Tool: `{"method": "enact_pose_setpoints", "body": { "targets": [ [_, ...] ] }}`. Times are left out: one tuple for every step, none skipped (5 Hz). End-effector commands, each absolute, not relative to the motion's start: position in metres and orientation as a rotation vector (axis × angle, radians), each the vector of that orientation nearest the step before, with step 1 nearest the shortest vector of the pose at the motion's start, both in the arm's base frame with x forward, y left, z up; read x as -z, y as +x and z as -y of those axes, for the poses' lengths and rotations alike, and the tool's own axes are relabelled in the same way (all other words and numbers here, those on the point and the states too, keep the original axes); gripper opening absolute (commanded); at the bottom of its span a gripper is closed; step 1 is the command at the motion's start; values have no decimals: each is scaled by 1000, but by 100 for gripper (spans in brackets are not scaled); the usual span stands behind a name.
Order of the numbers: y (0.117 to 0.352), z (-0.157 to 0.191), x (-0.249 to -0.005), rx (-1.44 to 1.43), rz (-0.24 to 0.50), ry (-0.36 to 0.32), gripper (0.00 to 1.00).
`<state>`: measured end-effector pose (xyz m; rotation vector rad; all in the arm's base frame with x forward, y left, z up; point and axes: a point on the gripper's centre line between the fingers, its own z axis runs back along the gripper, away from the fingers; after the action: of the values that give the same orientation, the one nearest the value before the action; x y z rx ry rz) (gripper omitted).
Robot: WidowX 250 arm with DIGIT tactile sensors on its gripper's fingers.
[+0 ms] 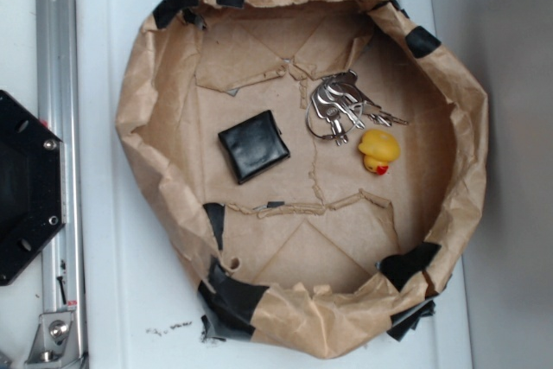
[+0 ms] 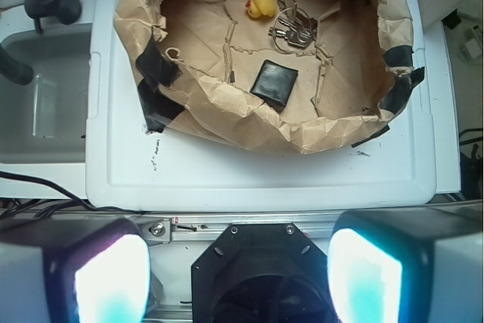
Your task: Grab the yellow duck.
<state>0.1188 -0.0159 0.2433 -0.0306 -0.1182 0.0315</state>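
Observation:
The yellow duck (image 1: 378, 149) lies on its side inside a crumpled brown paper basin (image 1: 147, 101), toward its right, red beak pointing down. In the wrist view the duck (image 2: 262, 4) shows small at the top, far from my gripper (image 2: 238, 277). The gripper's two pale fingers (image 2: 113, 277) stand wide apart at the bottom of that view, with nothing between them. It hangs high above the robot's black base (image 2: 257, 262), well short of the basin. The arm does not show in the exterior view.
A silver key bunch (image 1: 341, 105) lies just left of and above the duck, almost touching it. A black square wallet (image 1: 253, 145) sits in the basin's middle. The basin's taped walls (image 2: 227, 104) rise around everything. It rests on a white lid (image 1: 112, 283); an aluminium rail (image 1: 56, 58) runs along the left.

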Motion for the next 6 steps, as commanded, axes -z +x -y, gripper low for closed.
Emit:
{"method": "enact_pose_setpoints", "body": {
  "targets": [
    [119,16,-243,-31,118,-31,100],
    [142,0,-216,53,34,-67,100],
    [166,-34,-184,219,-127,124,100],
    [207,-41,-163,197,128,97,100],
    [252,-57,-155,177,321,114,100],
    [283,-71,-139,106,425,106,100]
  ]
}}
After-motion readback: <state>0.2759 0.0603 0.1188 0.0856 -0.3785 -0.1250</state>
